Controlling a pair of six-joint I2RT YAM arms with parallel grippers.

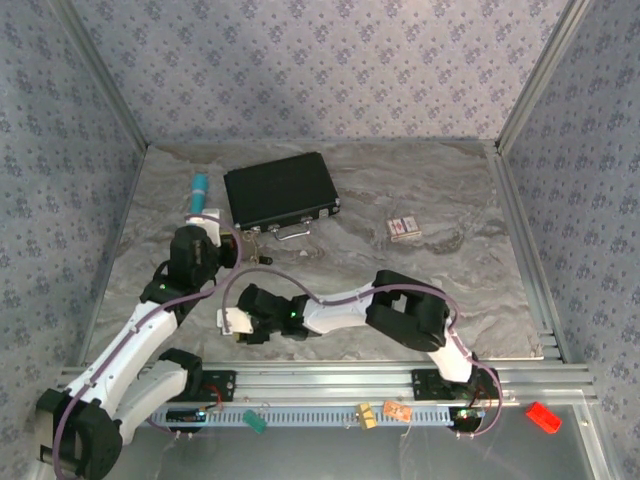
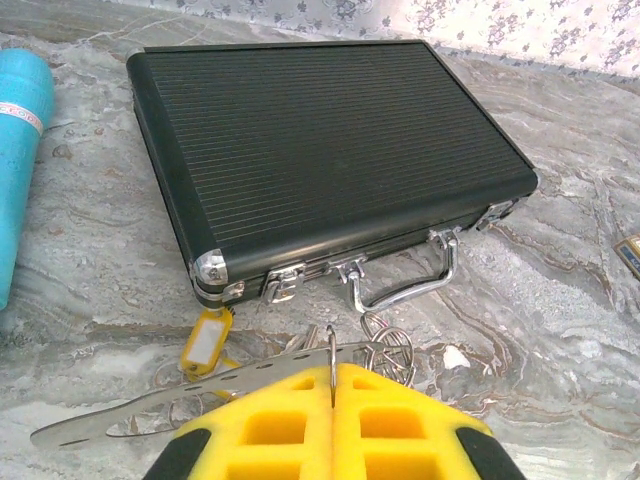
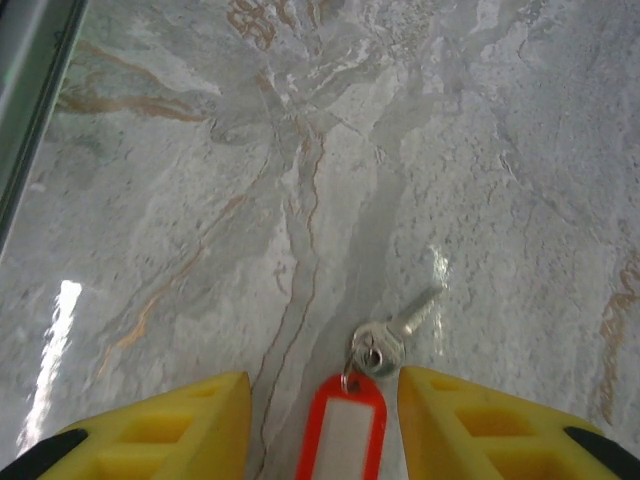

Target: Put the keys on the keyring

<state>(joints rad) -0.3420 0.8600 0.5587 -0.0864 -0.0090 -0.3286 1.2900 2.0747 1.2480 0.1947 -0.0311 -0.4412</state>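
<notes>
**A:** Which step is this?

**B:** I'd say the pick-up of one key. The right gripper [image 3: 322,388] hangs low over the table [image 3: 200,200] with its jaws apart. The red-tagged key [image 3: 385,340] lies flat between them, tag towards the wrist and blade pointing away. Neither finger seems to touch it, so nothing is held on that side.

**A:** And the other arm?

**B:** The left gripper [image 2: 333,380] is clenched on a thin silvery ring standing edge-on, which I take for the keyring [image 2: 332,350]. It sits just on the near side of the black case [image 2: 330,150], by the handle. A yellow-tagged key [image 2: 205,340] and a tangle of small rings lie on the table beside it.

**A:** So the key is not on yet?

**B:** No. From above, the key lies nearer than the ring, towards the left of the table.

**A:** What does the next move call for?

**B:** Probably a firm pinch on the key's head, leaving its hole free. Then a carry to the far side, up to the ring, while the left arm holds it steady.
</notes>
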